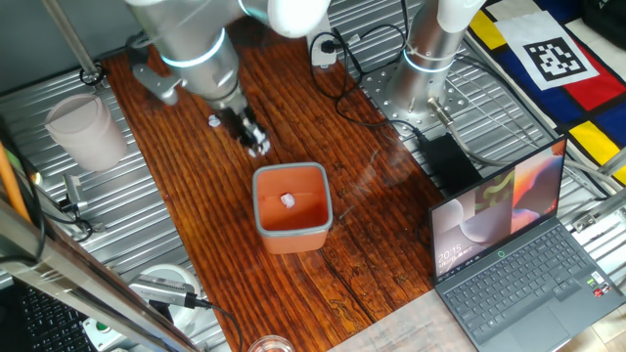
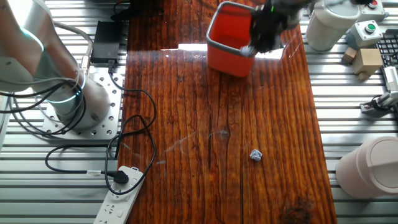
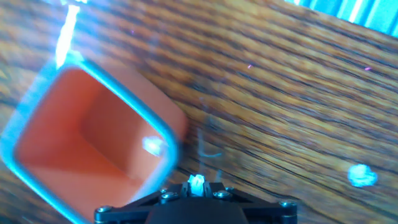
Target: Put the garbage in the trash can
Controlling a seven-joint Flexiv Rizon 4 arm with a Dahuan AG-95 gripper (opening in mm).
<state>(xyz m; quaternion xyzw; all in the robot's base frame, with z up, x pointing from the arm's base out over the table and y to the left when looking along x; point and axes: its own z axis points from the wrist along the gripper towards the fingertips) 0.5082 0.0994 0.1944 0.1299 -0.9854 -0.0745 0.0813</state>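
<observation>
My gripper (image 1: 256, 143) is shut on a tiny white scrap of garbage (image 3: 196, 182), seen pinched between the fingertips in the hand view. It hovers just beside the far-left rim of the orange trash can (image 1: 293, 235), which also shows in the other fixed view (image 2: 227, 59) and the hand view (image 3: 81, 134). One scrap (image 1: 289, 200) lies inside the bin and shows in the hand view (image 3: 152, 146). Another scrap (image 2: 255, 155) lies on the wooden table away from the bin; it shows in the hand view (image 3: 362, 175) and in both fixed views (image 1: 213, 121).
A translucent white cup (image 1: 86, 129) stands on the metal rails to the left. An open laptop (image 1: 518, 244) sits at the right. The robot base (image 1: 430, 49), a power strip (image 2: 121, 196) and cables lie at the table's far side.
</observation>
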